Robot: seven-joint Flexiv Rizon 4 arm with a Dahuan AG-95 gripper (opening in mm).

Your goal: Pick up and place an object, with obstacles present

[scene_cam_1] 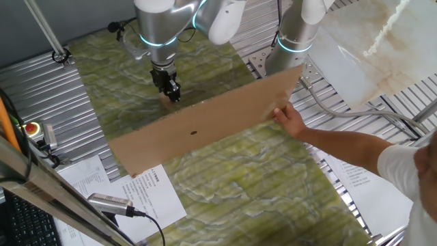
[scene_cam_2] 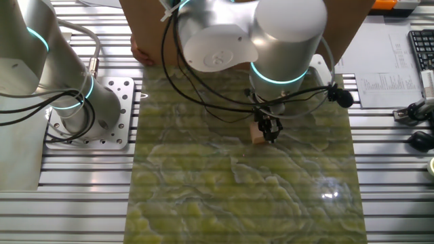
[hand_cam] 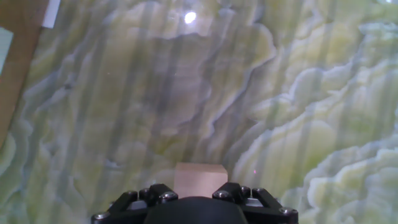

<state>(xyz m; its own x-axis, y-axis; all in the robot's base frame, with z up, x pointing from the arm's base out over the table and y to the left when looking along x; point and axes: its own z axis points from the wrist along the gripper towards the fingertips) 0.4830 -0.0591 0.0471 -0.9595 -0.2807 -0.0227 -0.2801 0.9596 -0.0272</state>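
Note:
The small tan wooden cube (scene_cam_2: 257,133) sits low over the green marbled mat (scene_cam_2: 237,183). My gripper (scene_cam_2: 270,130) comes straight down on it. In the hand view the cube (hand_cam: 199,178) fills the gap between my two black fingers (hand_cam: 157,195), which press on its sides. In one fixed view my gripper (scene_cam_1: 171,92) is just behind the large brown cardboard sheet (scene_cam_1: 205,123), and the cube shows just above its edge. A person's hand (scene_cam_1: 292,121) holds the sheet by its right end, tilted up across the mat. The sheet's edge shows in the hand view (hand_cam: 15,68).
A second robot arm's base (scene_cam_2: 74,102) stands on the slatted metal table beside the mat. White printed sheets (scene_cam_1: 147,195) and a handheld device with a cable (scene_cam_1: 109,202) lie at the front left. A red button box (scene_cam_1: 32,128) is at the left edge.

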